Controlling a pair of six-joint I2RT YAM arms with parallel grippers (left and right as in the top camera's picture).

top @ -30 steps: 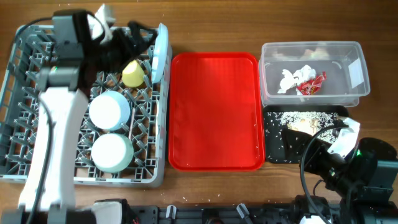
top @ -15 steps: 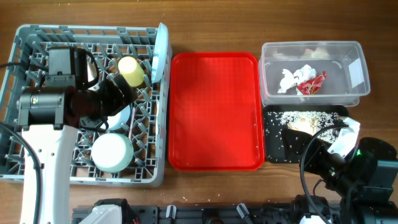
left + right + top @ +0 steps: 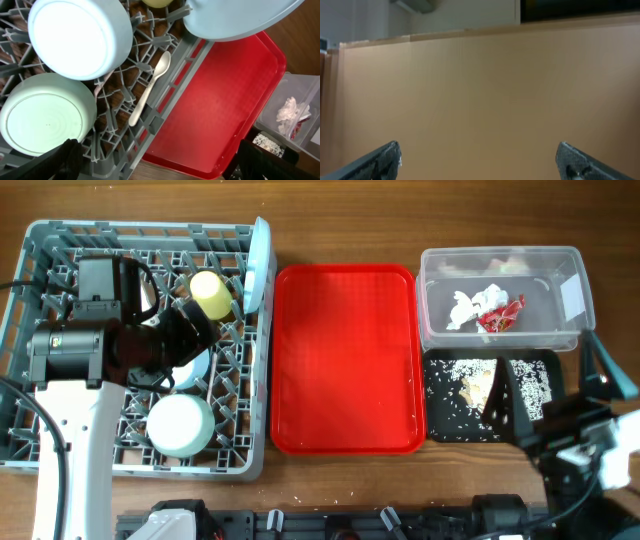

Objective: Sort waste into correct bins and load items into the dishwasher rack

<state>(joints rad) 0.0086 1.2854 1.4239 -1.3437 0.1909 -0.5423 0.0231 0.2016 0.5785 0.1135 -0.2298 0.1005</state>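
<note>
Currently, left arm (image 3: 75, 415) bent over dishwasher rack (image 3: 200, 468), left claw (image 3: 157, 160) spread wide, right claw (image 3: 480, 165) wide, facing wall (image 3: 480, 90)

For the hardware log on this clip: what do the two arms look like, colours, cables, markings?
The left arm has a long white link and boxy black joint housings, with black cables looping beside it. The right arm is mostly black with white patches and a black cable below. Both sets of jaws are dark and blunt-tipped. No markings are legible.
</note>
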